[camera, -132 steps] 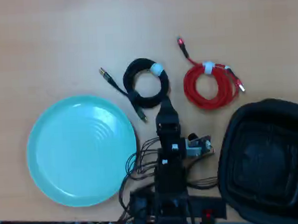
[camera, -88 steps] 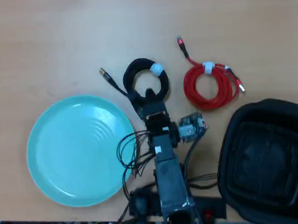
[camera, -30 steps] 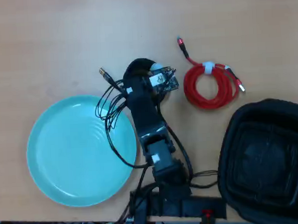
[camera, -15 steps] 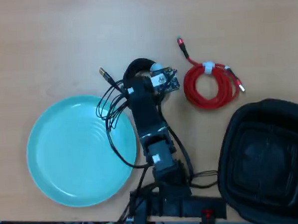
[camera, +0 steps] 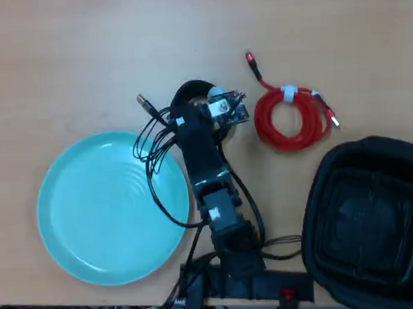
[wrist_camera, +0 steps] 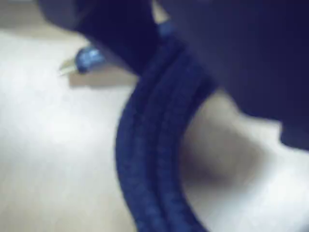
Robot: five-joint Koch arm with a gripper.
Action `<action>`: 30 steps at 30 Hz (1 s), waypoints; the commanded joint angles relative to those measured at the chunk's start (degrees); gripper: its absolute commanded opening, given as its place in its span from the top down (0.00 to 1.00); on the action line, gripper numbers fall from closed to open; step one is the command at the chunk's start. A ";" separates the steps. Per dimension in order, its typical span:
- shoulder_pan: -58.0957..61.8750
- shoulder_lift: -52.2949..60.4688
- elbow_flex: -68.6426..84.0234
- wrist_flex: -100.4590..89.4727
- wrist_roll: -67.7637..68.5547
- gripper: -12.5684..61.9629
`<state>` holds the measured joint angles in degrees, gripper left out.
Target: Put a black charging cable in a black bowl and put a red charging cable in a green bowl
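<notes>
A: Where is the arm (camera: 206,170) in the overhead view?

B: It reaches up from the bottom edge of the table (camera: 62,51), and its head lies over the black cable (camera: 191,89). Only the top arc of the coil, the white tie (camera: 216,93) and one plug (camera: 143,101) on the left side show past it.

A: Can you see the gripper (camera: 198,108) there?

B: Not the jaws. The arm body and its loose wires cover them from above.

A: And in the wrist view?

B: The picture is very blurred. The black cable (wrist_camera: 154,145) runs as a thick bundle of strands from the top middle down to the bottom edge, very near the camera. Dark parts of the gripper (wrist_camera: 159,31) fill the top and the right side, and they seem to meet the cable at the top. A small plug tip (wrist_camera: 82,61) lies on the table at the upper left.

A: So is it holding the cable?

B: I cannot tell. No view shows both fingertips.

A: Where are the other things?

B: The red cable (camera: 291,115) lies coiled just to the right of the arm's head, apart from it. The green bowl (camera: 91,209) is at the lower left, and the arm's wires hang over its right rim. The black bowl (camera: 369,222) is at the lower right, well apart from the black cable.
</notes>
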<state>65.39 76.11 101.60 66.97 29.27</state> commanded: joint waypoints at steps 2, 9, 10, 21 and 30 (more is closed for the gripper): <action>-1.32 -2.11 0.26 -3.08 4.13 0.32; -2.64 -2.11 1.41 -3.08 6.50 0.24; -3.08 -2.11 1.49 -3.08 6.59 0.24; -7.03 -2.72 3.52 -3.08 12.39 0.30; -7.65 -2.64 3.96 -3.16 12.74 0.53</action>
<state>59.50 75.67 103.18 66.53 40.34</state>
